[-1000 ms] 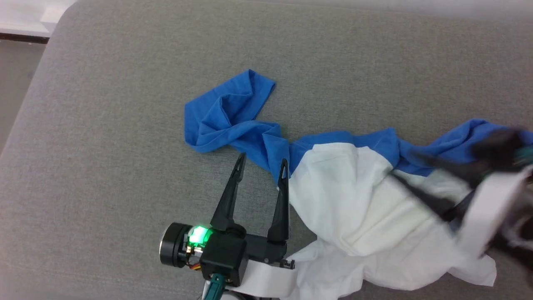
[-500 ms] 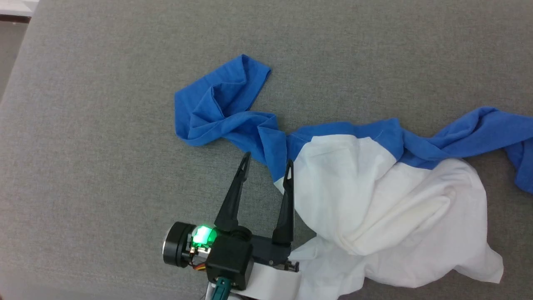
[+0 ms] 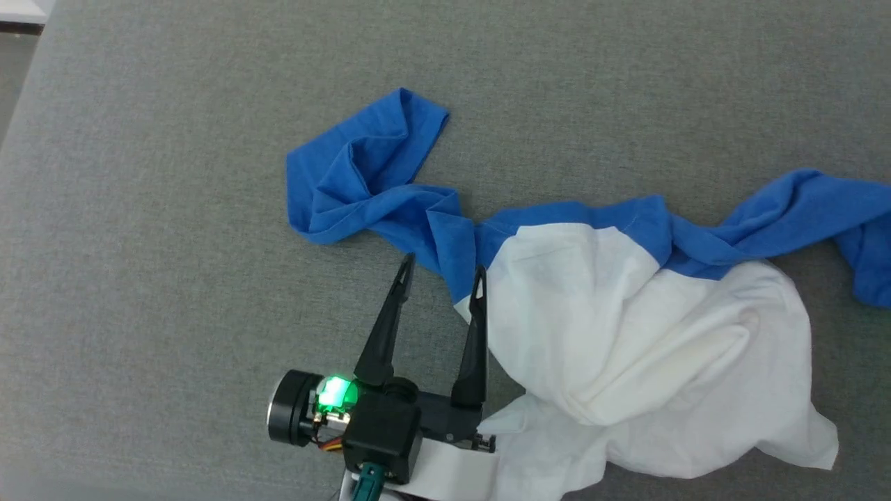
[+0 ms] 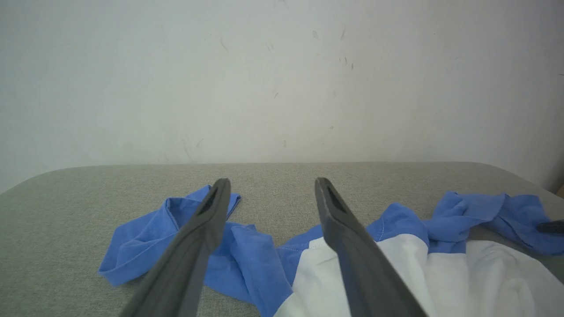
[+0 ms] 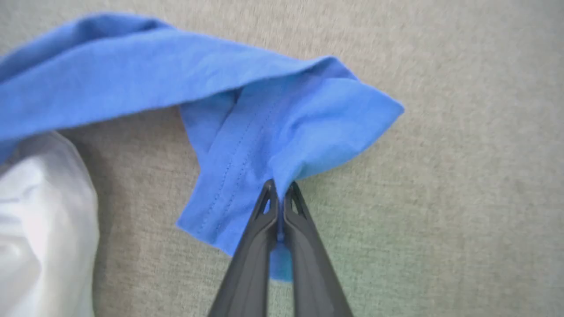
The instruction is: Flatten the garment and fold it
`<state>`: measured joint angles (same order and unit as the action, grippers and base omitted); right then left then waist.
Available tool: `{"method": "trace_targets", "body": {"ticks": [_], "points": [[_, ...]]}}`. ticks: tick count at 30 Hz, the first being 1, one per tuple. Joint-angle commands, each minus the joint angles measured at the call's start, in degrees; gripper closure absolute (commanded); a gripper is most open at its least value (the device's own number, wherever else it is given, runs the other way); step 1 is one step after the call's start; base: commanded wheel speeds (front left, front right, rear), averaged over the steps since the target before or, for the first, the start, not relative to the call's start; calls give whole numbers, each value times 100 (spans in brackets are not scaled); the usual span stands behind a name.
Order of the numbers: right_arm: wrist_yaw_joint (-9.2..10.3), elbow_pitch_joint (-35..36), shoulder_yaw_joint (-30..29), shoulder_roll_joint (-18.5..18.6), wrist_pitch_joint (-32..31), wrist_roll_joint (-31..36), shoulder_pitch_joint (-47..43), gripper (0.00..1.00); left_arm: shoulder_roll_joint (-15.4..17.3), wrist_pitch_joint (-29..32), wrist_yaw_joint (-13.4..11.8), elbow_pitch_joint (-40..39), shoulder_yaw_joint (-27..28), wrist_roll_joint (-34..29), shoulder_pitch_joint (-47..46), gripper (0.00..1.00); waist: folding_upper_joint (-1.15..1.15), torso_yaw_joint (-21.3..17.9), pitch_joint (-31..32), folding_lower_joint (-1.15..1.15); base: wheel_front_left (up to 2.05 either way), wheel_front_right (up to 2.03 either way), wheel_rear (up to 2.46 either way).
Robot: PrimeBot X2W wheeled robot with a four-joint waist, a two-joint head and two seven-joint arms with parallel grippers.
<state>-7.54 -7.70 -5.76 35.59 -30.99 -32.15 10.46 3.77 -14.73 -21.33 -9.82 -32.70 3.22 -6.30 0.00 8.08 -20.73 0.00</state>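
One crumpled white-and-blue garment [image 3: 626, 348]

In my head view, the garment [image 3: 626, 334] runs off the right edge, which cuts off that sleeve's end. The bottom edge crops its white hem. In the left wrist view, a dark tip [image 4: 551, 226] at the right edge is too cropped to identify. In the right wrist view, the right gripper [image 5: 279, 187] covers the blue cloth pinched between its fingers, and the top of the picture is blurred.

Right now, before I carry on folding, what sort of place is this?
Probably an indoor lab or test room, hard to say more: the garment lies on a grey fabric-covered table with rounded corners, and a bare, scuffed pale wall stands behind it.
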Motion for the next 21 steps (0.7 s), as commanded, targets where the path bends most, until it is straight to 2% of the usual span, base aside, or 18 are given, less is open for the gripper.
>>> {"method": "trace_targets", "body": {"ticks": [1,6,13,19,21], "points": [[5,97,-96,29,71,-103,150,100,26,-27,-39,0,29,-56,-9,0,0,-85,38,0,0,0,0],[5,36,-820,552,-45,-163,417,100,46,-27,-1,-5,12,-65,-32,0,0,-159,-7,0,0,0,0],[5,-1110,-1619,1217,-248,114,731,100,32,-27,24,35,-88,-104,-78,0,0,-109,-261,0,0,0,0],[5,-2089,-1620,1464,188,707,1045,100,7,-27,-7,40,-189,-187,-208,0,0,-38,-511,0,0,0,0],[5,-2365,-1542,1405,357,722,1146,100,1,-27,-32,59,-207,-209,-237,0,0,-53,-552,0,0,0,0]]}}
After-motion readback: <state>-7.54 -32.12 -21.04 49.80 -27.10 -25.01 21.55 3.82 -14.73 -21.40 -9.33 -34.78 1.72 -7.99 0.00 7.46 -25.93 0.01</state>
